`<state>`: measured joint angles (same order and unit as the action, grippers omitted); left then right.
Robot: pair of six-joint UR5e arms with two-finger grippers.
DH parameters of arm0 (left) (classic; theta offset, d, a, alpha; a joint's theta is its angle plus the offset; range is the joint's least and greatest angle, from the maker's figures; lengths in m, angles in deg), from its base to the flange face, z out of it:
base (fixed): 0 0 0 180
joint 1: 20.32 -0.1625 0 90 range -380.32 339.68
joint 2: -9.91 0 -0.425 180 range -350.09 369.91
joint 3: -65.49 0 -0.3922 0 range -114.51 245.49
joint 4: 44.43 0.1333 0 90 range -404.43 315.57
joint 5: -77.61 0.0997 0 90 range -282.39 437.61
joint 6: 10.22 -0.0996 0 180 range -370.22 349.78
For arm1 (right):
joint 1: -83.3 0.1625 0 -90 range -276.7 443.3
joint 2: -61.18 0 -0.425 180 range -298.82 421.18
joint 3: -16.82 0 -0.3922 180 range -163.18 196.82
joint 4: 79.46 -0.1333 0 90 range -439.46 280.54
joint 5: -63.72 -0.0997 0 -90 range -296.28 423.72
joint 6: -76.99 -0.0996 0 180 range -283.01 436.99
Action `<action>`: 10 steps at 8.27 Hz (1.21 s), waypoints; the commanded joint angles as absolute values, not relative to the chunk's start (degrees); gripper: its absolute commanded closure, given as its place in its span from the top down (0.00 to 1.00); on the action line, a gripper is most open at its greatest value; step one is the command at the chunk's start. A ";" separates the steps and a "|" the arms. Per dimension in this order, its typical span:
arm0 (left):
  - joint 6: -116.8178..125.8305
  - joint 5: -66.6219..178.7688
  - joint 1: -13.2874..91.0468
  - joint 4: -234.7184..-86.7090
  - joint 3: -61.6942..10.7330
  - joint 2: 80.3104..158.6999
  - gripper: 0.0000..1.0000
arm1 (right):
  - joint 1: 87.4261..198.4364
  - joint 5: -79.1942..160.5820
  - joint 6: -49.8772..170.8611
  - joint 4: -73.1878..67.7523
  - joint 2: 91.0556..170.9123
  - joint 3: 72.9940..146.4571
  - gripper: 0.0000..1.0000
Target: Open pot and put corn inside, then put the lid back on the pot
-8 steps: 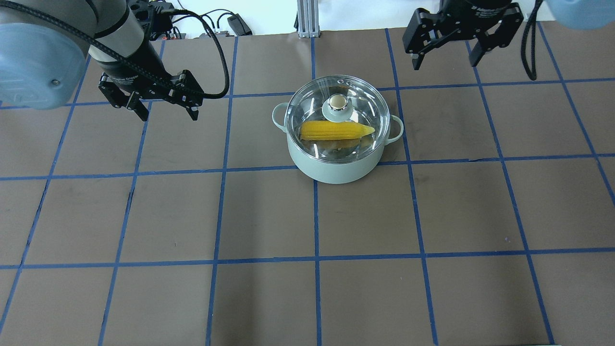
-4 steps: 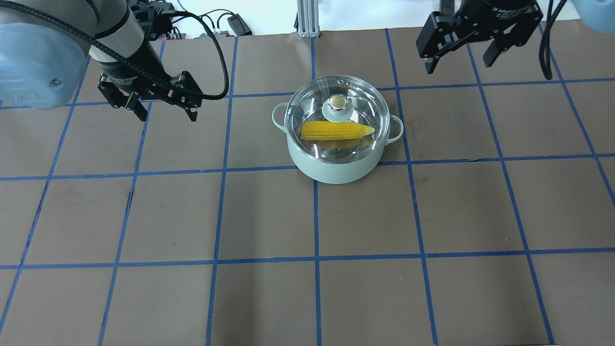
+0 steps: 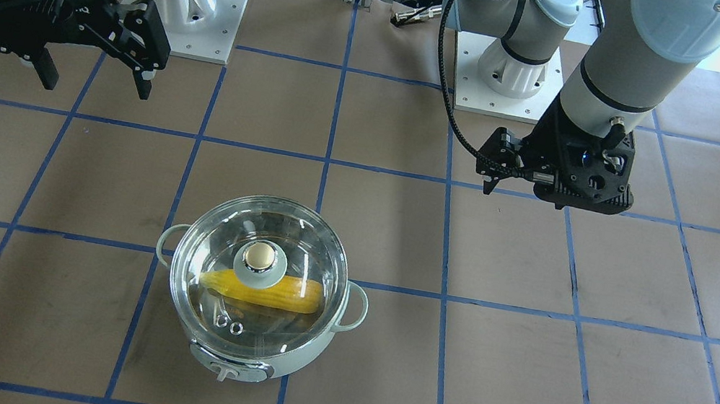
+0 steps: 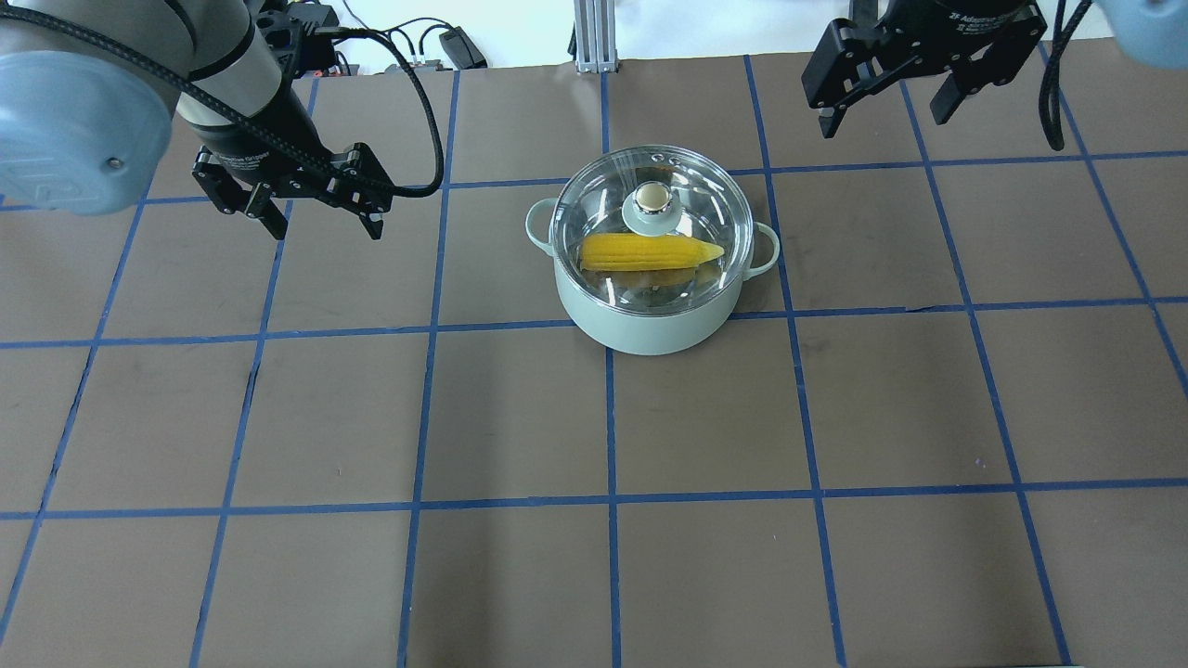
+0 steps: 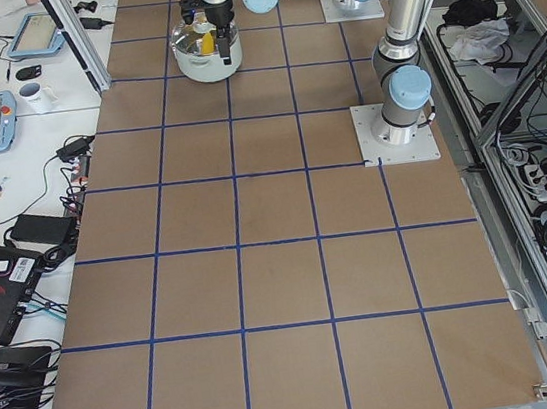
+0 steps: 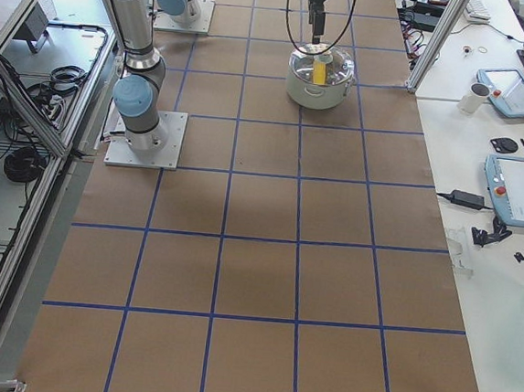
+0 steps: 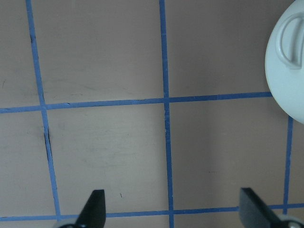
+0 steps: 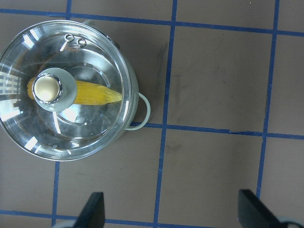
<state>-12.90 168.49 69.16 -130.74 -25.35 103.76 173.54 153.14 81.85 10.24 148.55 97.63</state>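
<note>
The pale mint-green pot (image 4: 650,327) stands mid-table with the clear glass lid (image 4: 691,199) seated on it. The yellow corn (image 4: 650,250) lies inside, seen through the glass. The same pot (image 3: 244,367), lid (image 3: 313,264) and corn (image 3: 293,295) show in the front view. My left gripper (image 4: 325,227) is open and empty, above the table well to the pot's left. My right gripper (image 4: 884,123) is open and empty, high at the back right of the pot. The right wrist view shows the lid (image 8: 95,57) and corn (image 8: 97,94) below.
Brown paper with blue tape lines covers the table (image 4: 520,417). Cables (image 4: 408,46) and a metal post (image 4: 589,37) sit at the far edge. The left wrist view shows bare table and the pot's handle (image 7: 289,40) at its right edge.
My right gripper has moved a little to the right and farther from the pot, still open. My left gripper has barely shifted. Pot, lid and corn have not moved.
</note>
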 commanded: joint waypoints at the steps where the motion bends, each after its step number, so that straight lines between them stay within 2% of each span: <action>1: -13.03 168.49 69.16 -130.74 -25.56 103.78 1.00 | 173.56 153.01 82.18 10.89 148.54 97.77 1.00; 10: -13.48 168.49 69.16 -130.22 -25.48 103.69 1.00 | 173.48 153.10 82.18 12.03 148.54 97.85 1.00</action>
<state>-13.47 168.54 69.18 -130.46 -25.48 103.69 173.48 153.06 82.26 11.88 148.54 97.85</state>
